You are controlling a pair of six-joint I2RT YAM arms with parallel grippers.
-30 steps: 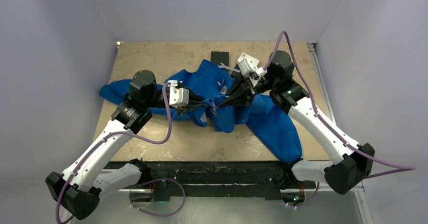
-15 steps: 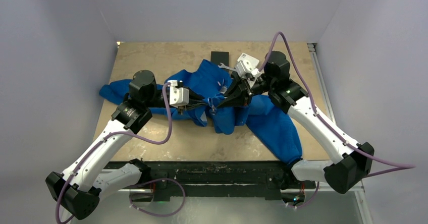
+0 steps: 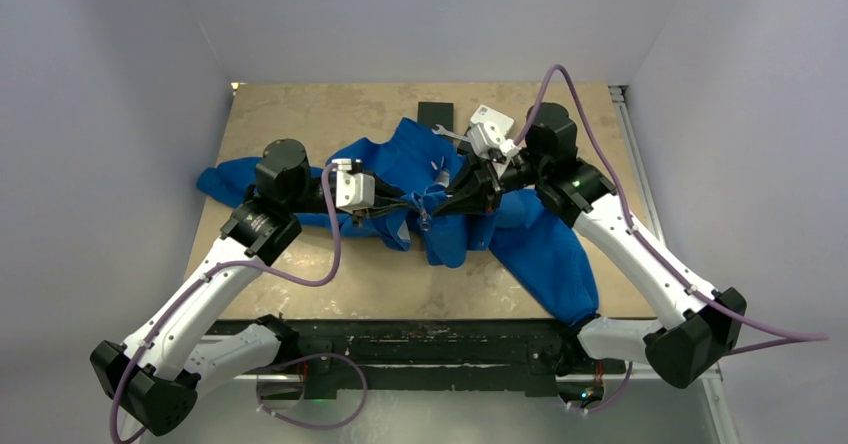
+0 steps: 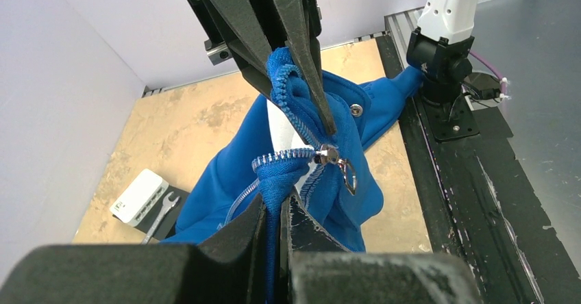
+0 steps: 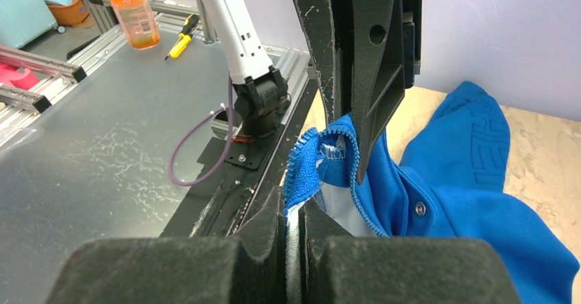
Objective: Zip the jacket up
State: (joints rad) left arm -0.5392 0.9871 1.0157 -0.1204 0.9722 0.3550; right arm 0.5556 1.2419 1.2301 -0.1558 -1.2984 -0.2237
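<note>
- Gripping the zip line up close, my left gripper (image 4: 277, 209), at the bottom of the left wrist view, is clenched on a fold of the jacket (image 3: 525, 239) just below the zipper slider (image 4: 327, 155). The pull ring (image 4: 349, 177) dangles to the slider's lower right.
- At the bottom centre of the right wrist view, my right gripper (image 5: 293, 207) is clamped on the same front edge, blue cloth and pale lining caught between its pads.
- Zipper teeth (image 4: 291, 102) curl over the raised hem between the two tools, with a snap button (image 4: 355, 109) just to the right.
- I judge the cloth soft, light and limp. It will sag wherever it is not held, and loose folds could bunch into the slider.
- The best holds look to be the tape right under the slider and the small metal ring, which I expect to be slippery.
- Seen from overhead, the jacket sprawls across the middle of the frame, sleeves trailing left and lower right, its centre lifted between the arms.
- It lies on a tan, mottled table (image 3: 300, 124) with a black pad (image 3: 436, 114) at the far edge. A white box (image 4: 140, 194) and a wrench (image 4: 159, 211) sit at the lower left of the left wrist view.
- Pale walls close in on three sides. At the upper left of the right wrist view, an orange bottle (image 5: 133, 13) and a yellow screwdriver (image 5: 181, 44) rest on a grey bench.
</note>
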